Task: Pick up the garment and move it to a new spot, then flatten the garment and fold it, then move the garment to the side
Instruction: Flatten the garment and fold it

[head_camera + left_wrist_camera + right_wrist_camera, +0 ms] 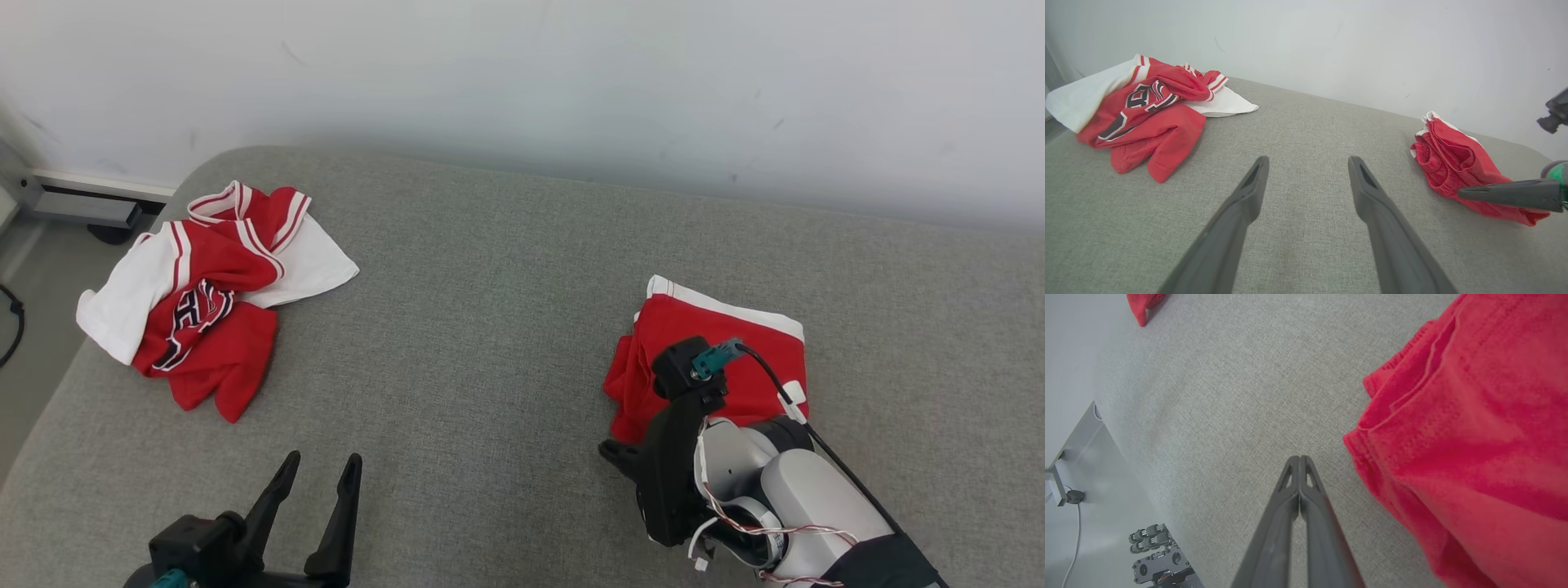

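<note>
Grey fabric-covered worktop [490, 327] against a white wall. Folded red shorts [710, 343] with a white trim edge lie on the robot's right half of it, flat, white edge towards the wall.

Right claw [1299, 458] is fully closed, fingers pressed together, nothing between them. Its tips are over bare grey fabric just beside the near-left edge of the shorts [1474, 437]. Can't tell if the tips touch the worktop. In the left wrist view the right claw [1464, 191] sits low in front of the shorts [1453, 163].

Left claw [322, 461] is spread wide and empty, at the near left over bare fabric, well apart from both garments.

Crumpled red-and-white hockey jersey [212, 302] with a crest lies at the far left corner, white part at the edge.
</note>
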`<state>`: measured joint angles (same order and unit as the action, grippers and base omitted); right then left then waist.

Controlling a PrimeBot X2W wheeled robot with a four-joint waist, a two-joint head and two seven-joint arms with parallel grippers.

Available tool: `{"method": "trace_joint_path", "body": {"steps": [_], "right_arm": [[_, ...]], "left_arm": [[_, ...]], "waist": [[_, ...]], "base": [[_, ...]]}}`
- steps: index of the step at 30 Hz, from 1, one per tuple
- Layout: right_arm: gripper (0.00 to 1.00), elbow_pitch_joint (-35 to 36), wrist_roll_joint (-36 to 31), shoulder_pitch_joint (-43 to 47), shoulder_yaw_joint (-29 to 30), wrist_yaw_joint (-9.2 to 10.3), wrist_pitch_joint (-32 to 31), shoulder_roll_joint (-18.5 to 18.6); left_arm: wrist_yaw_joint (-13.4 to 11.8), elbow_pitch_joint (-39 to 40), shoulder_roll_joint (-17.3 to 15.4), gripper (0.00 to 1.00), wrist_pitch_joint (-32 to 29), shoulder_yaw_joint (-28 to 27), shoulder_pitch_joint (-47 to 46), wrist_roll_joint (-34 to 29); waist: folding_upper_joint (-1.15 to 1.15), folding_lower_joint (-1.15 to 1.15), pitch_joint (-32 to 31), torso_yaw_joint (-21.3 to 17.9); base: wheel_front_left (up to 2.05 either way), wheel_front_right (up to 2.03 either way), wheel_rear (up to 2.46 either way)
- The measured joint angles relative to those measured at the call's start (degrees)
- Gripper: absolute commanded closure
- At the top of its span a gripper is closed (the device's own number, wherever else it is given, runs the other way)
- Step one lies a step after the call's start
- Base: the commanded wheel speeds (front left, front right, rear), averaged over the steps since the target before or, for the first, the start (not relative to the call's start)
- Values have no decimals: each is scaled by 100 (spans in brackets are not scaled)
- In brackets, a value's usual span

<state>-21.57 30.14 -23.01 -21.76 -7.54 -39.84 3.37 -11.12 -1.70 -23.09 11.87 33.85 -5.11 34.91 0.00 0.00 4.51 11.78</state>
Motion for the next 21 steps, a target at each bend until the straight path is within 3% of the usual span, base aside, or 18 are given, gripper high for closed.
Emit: {"method": "trace_joint_path", "body": {"steps": [3, 4, 5, 6, 7, 21], "right_arm": [[100, 237, 2, 0, 25, 0, -1, -22], [92, 321, 1, -4, 56, 0, -1, -26], [75, 404, -3, -14, 103, 0, -2, -33], [47, 493, -22, -23, 164, 0, -10, -35], [0, 566, -41, -31, 264, 0, -62, -38], [0, 1345, -1424, 218, 2630, 0, -714, -40]], "left_arm": [[-1, -2, -1, 0, 5, 4, -7, 1], [-1, -3, -3, 0, 8, 7, -7, 1], [-2, -3, -5, 0, 9, 8, -7, 1], [-4, -3, -7, 0, 9, 9, -7, 1], [-9, -1, -10, 0, 10, 8, -7, 2], [-47, 42, -49, 0, 32, 4, -8, 49]], "waist": [[0, 0, -8, 0], [0, 0, -11, -2], [0, 0, -14, -5], [0, 0, -17, -9], [0, 0, -18, -16], [0, 0, 57, -188]], "base": [[0, 0, 0], [0, 0, 0], [0, 0, 0], [0, 0, 0], [0, 0, 0], [0, 0, 0]]}}
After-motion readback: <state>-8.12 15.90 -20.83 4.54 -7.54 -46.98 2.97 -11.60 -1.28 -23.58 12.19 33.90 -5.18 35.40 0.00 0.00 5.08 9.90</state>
